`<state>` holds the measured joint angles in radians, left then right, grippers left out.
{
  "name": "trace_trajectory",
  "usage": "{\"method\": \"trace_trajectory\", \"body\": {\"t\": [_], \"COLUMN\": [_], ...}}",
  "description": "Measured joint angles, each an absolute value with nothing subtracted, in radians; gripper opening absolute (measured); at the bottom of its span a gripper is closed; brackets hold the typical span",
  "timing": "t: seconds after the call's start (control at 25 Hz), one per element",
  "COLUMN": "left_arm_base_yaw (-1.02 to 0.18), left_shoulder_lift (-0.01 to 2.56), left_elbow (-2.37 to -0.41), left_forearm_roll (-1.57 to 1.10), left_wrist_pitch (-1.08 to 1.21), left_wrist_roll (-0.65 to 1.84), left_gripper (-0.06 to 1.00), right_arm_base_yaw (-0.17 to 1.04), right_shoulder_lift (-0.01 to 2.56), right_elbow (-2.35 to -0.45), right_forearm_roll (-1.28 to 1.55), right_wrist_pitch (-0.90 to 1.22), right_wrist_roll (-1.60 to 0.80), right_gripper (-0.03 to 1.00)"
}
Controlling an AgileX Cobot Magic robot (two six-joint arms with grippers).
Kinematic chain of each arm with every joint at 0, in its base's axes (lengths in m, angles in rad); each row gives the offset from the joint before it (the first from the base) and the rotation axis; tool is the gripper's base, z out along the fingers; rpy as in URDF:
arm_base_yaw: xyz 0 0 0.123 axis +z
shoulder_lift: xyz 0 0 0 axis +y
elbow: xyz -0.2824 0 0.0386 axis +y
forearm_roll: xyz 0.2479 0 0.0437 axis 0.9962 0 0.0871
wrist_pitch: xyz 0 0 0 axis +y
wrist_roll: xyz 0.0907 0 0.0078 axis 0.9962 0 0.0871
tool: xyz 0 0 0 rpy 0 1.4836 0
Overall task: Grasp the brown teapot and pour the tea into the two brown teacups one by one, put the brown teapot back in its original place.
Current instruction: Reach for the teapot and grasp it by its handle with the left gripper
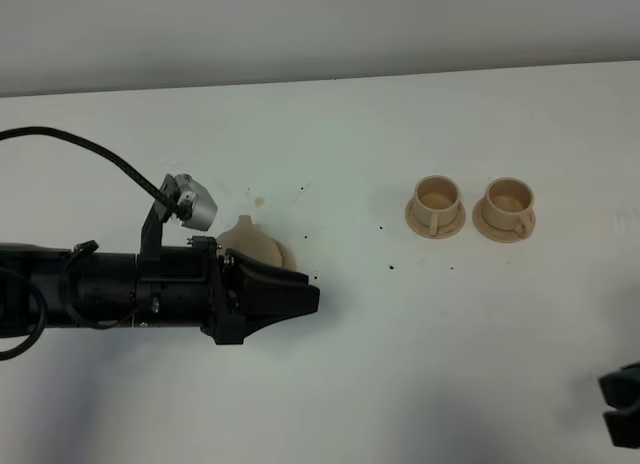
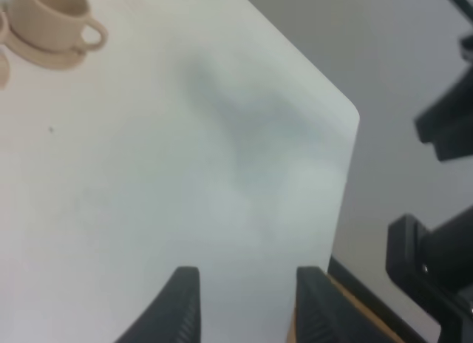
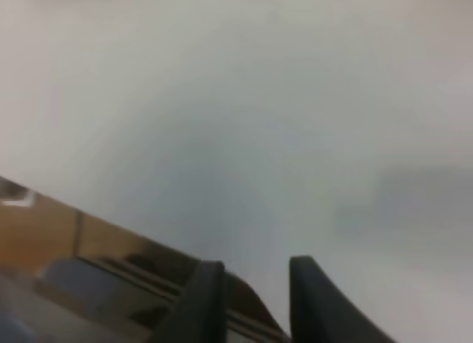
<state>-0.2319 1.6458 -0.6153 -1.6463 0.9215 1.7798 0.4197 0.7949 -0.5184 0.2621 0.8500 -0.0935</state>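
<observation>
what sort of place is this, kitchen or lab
Most likely a robot lab bench, not a kitchen: a plain white table, a black robot arm trailing a cable, and a tan teapot with two teacups set out as props.

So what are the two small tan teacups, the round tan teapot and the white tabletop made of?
Small tan teacups: matte, even colour, no glaze shine; plastic or unglazed ceramic, can't tell. Round tan teapot: same matte tan, mostly hidden. White tabletop: smooth, flat, likely laminate.
</observation>
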Motion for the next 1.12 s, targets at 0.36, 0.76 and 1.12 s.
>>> {"method": "trace_trajectory", "body": {"t": [0.36,0.76,1.12], "left_arm_base_yaw": [-0.232,-0.232,-0.232], "left_shoulder_lift": [1.646,1.646,1.646], "left_elbow": [-0.694,-0.698,-0.698], "left_forearm_roll": [-1.592,-1.571,-1.566], "left_wrist_pitch": [0.912,0.881,0.797], "left_wrist_roll": [1.717,1.712,1.612], "left_gripper": [0.36,0.36,0.36], "right_arm_base_yaw": [0.420,0.420,0.336], "right_shoulder_lift": [0.429,0.191,0.155], "right_elbow": [-0.510,-0.492,-0.492], "right_forearm_roll": [0.030,0.015,0.033], "right_wrist_pitch": [1.084,1.071,1.070], "right_wrist_roll": [0.054,-0.025,-0.025], "right_gripper": [0.24,0.24,0.24]}}
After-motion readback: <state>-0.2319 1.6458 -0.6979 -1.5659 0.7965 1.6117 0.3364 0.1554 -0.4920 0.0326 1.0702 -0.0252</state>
